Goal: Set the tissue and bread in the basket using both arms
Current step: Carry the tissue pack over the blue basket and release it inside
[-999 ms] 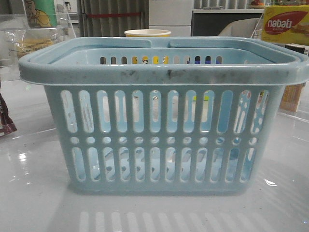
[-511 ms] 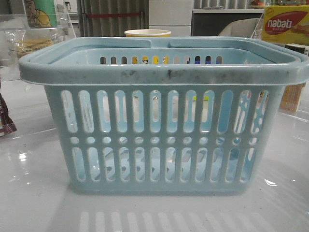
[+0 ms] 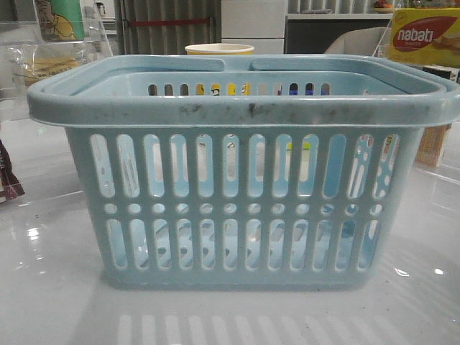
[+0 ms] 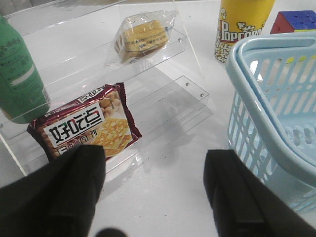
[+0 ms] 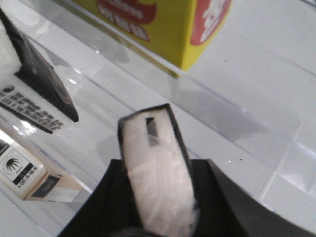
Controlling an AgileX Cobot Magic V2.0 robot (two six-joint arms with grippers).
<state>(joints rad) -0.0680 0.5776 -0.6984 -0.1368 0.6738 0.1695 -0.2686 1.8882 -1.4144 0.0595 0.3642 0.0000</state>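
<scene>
On the clear shelf beyond the wide-open left gripper (image 4: 153,190): bread (image 4: 143,38), ahead, untouched | right gripper (image 5: 158,197) clamps tissue (image 5: 157,173) upright | basket (image 4: 276,98) empty, beside left arm.

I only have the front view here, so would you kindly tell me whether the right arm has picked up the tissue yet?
Observer: Yes, the right gripper is shut on the tissue.
Operator: Thank you. And the bread?
Observer: The bread lies on a clear shelf, ungripped.
Operator: Is the left arm ready?
Observer: The left gripper is open, beside the basket.
</scene>
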